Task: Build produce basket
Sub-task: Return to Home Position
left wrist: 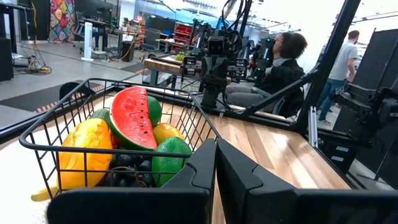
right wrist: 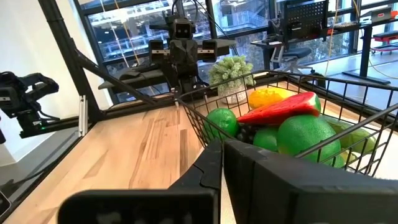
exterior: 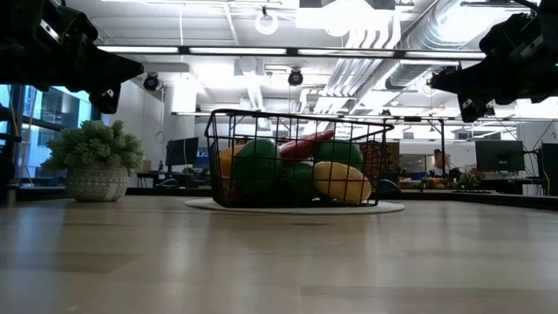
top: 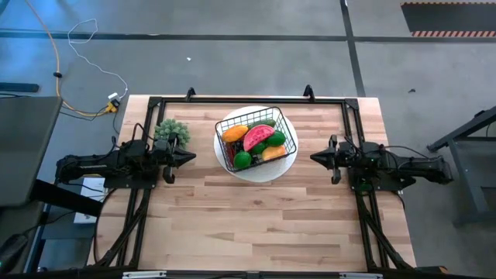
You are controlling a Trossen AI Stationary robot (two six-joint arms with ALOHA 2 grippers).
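Note:
The black wire basket stands on a round white plate at the table's far middle. It is filled with produce: a red watermelon slice, an orange-yellow fruit, green limes, dark grapes and more. My left gripper is shut, raised at the table's left, pointing at the basket. My right gripper is shut, raised at the right, facing the basket. Neither touches anything.
A small potted plant stands on the table just beyond my left gripper. Black frame rails run along the table's far edge and sides. People show in the room beyond. The near half of the wooden table is bare.

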